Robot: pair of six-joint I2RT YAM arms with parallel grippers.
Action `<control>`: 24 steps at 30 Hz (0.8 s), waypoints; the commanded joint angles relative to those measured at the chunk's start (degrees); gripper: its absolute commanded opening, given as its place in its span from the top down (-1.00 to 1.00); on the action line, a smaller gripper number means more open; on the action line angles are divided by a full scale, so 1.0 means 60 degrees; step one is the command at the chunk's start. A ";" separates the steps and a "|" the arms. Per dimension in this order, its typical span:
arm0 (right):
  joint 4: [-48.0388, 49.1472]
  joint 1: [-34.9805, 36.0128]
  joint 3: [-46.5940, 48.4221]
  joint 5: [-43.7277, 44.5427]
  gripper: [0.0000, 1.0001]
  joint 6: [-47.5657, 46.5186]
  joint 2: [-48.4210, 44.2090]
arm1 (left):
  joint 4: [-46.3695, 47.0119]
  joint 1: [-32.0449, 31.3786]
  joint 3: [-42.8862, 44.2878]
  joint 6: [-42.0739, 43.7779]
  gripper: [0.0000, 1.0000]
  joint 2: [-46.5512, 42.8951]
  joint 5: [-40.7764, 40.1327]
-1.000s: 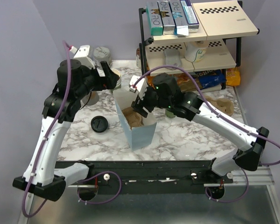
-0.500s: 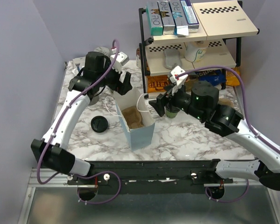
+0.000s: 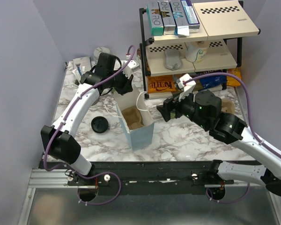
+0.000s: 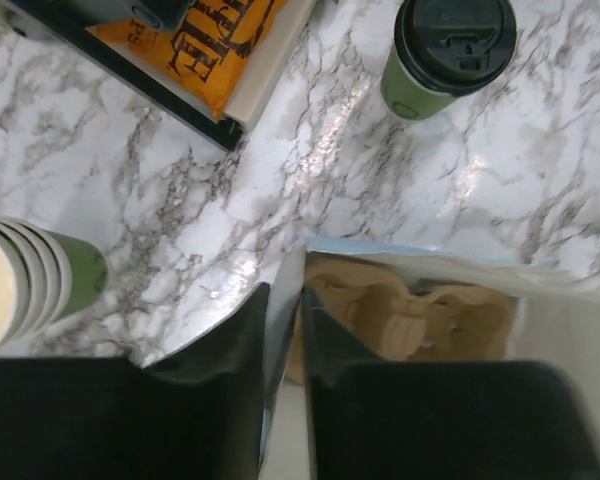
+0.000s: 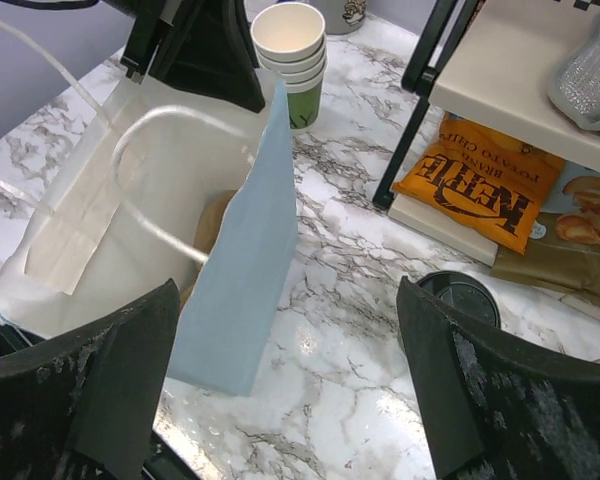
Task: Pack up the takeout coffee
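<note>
The right gripper's (image 5: 288,300) jaws partly hide the takeout coffee (image 5: 459,294).

Orange chip bag (image 5: 477,190) reads "KETTLE BRAND POTATO CHIPS"; the upright boxes (image 3: 171,16) show "RO"

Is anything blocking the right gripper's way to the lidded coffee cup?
Nothing visible does. The takeout coffee stands on bare marble tabletop well below the open right gripper; the paper bag is off to the side.
</note>
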 commanded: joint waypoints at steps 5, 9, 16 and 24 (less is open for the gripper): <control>-0.0390 0.0046 0.0052 0.0378 -0.95 0.0409 -0.0400 | 0.1606 -0.0353 -0.0470 -0.3245 1.00 -0.1177 -0.2116; -0.0566 0.0032 0.0242 0.0436 -0.96 0.0467 -0.0517 | 0.1739 -0.0500 -0.1025 -0.5692 1.00 -0.1836 -0.4154; -0.0538 0.0032 0.0404 0.0175 -1.00 0.0922 -0.0854 | 0.2544 -0.1114 -0.3337 -0.8817 1.00 -0.3928 -0.6497; -0.0069 0.0032 0.0346 -0.3967 -0.96 0.0438 -0.0898 | 0.3512 -0.3293 -0.6006 -1.1048 1.00 -0.6304 -0.9028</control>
